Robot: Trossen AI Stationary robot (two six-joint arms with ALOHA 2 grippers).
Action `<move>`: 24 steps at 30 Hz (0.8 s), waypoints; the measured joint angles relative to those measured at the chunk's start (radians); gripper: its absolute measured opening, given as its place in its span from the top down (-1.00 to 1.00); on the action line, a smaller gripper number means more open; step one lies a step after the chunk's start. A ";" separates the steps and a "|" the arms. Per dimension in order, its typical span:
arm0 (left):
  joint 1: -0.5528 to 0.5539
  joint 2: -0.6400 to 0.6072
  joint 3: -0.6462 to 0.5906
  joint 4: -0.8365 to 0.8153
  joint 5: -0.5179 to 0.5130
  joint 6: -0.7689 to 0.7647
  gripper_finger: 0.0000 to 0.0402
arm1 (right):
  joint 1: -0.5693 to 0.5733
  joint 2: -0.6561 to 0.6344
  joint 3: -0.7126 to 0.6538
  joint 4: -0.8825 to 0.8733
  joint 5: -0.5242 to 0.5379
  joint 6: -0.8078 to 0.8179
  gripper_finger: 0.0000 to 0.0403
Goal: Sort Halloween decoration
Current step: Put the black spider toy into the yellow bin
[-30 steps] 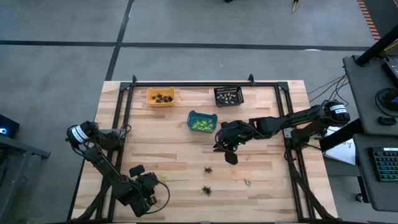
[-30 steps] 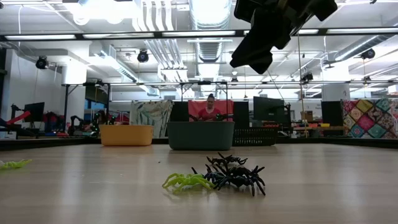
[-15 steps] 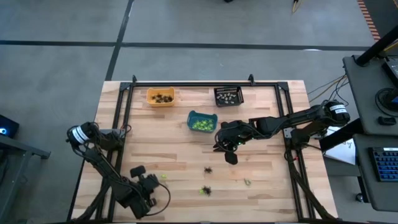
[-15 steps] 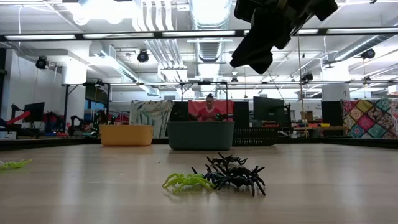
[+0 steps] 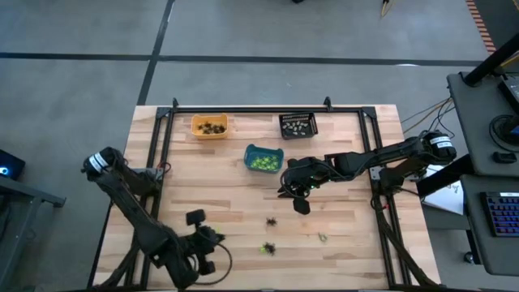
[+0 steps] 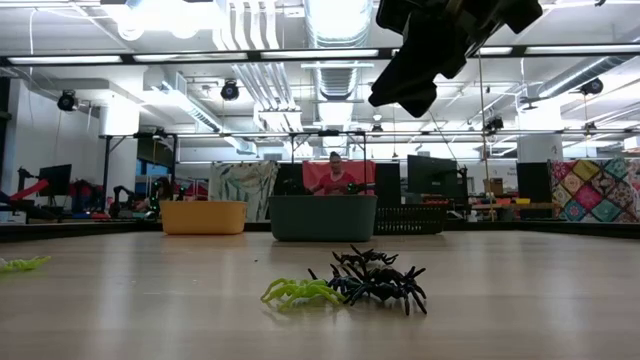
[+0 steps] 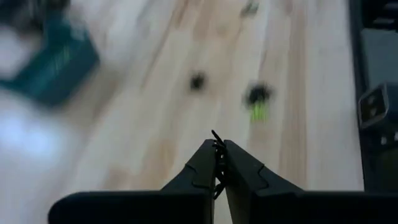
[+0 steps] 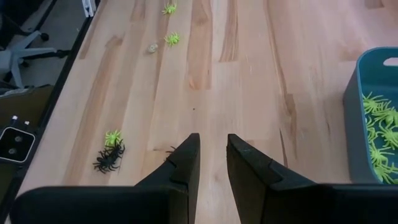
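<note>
From above, the left gripper hangs near the surface's front edge, while the left wrist view shows its fingers pinched on a thin dark spider that could slip free, and the right gripper waits narrowly parted, empty.

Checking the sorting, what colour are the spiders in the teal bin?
Lime green spiders, clearest in the right wrist view.

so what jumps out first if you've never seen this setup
Three small plastic bins at the table's far side: orange, black mesh and teal, the teal one full of lime green plastic spiders. Near the front edge a black spider cluster touches a green one, with the left gripper pinched shut nearby.
</note>
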 joint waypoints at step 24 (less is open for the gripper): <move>1.099 -0.538 -0.604 0.575 0.473 0.978 1.00 | -0.220 0.000 0.048 0.196 0.261 -0.324 0.66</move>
